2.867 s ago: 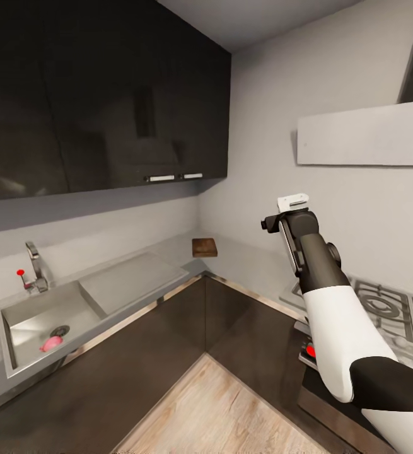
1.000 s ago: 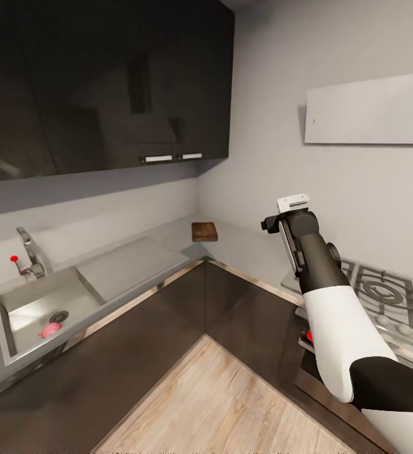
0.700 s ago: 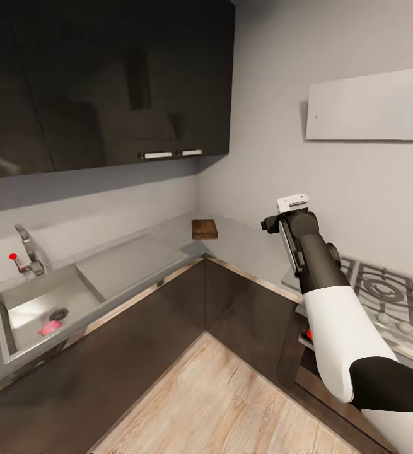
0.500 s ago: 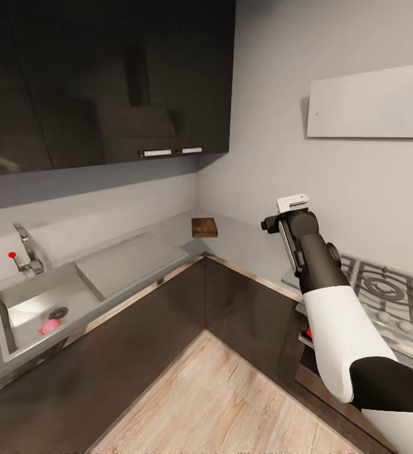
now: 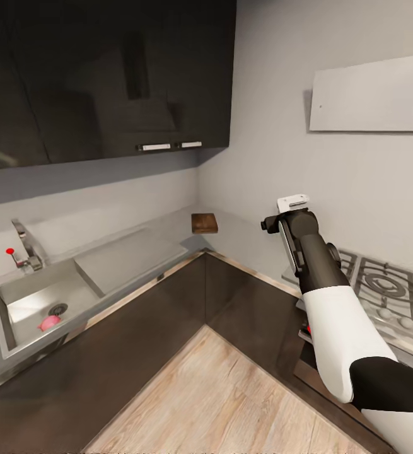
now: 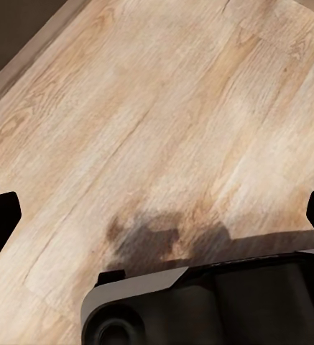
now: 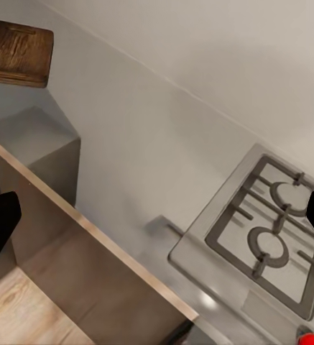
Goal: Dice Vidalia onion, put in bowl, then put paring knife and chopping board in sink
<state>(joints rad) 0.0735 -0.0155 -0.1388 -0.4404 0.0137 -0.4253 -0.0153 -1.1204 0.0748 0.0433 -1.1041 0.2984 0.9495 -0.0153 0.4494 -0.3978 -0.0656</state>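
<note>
I keep both hands wide apart and empty while approaching, since the Vidalia onion [image 5: 49,323] lies in the sink [image 5: 17,296] near the drain and the chopping board [image 5: 204,223] waits in the table's [image 5: 244,243] far corner.

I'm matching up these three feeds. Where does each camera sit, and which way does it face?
Head: on the robot's head, facing the kitchen corner, sink and right arm.
Left wrist: near the left gripper, facing down at the wooden floor.
Right wrist: near the right gripper, facing the stove.
Head and right wrist share the chopping board.
</note>
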